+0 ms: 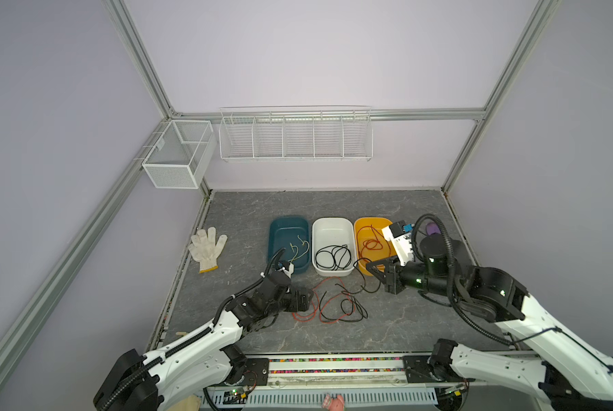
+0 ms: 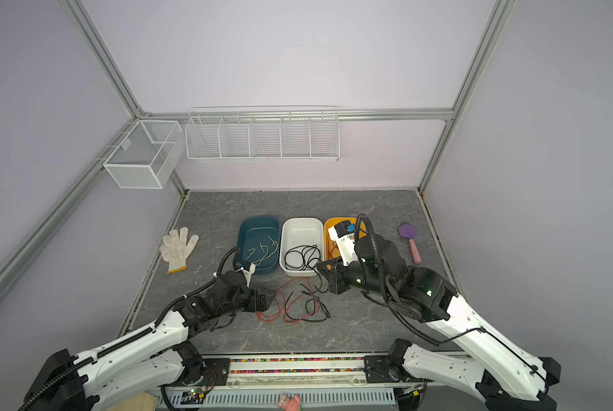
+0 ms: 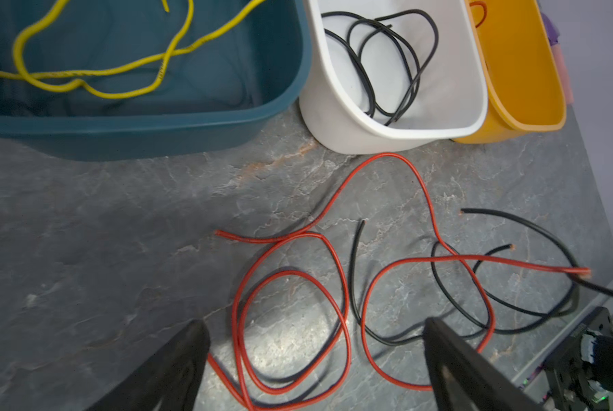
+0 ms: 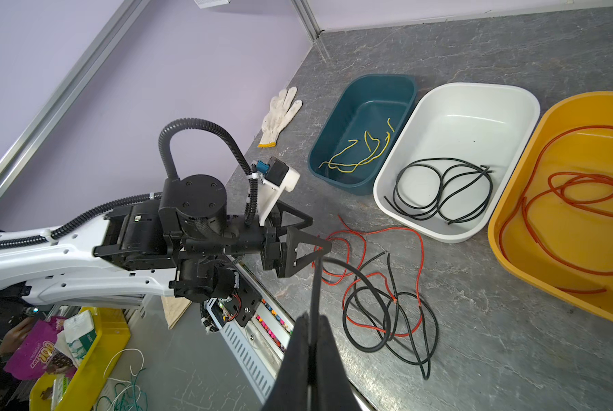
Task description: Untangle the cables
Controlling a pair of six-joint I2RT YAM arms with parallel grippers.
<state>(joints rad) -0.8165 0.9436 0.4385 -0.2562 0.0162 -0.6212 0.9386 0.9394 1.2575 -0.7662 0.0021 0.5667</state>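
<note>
**Left of frame.** A white glove lies near the left edge of the grey worktop, well apart from everything else. Bare surface lies between it and the tubs.

**Left claw**. The fingers stand apart and grip nothing. It hovers over the left end of the loose cables.

**Cables**. Thin red and black wires lie looped and crossing on the worktop at lower centre in both top views, just below the tubs. Red loops lie mostly at the left end and black loops at the right. The heap's long axis runs left to right. Several cut ends lie free.

**Tubs.** Three tubs stand side by side, long axes running up the frame.
- The teal tub holds short yellow cables.
- The white tub holds coiled black cables.
- The yellow tub holds red cables.

**Open room.** There is bare worktop above the tubs, below the heap down to the front rail, and to the heap's lower right.

**Right claw**. It is clamped on a black cable, beside the yellow tub's near corner. That cable slants down and left into the heap.

**Right of frame.** A purple paddle lies near the right edge.
</note>
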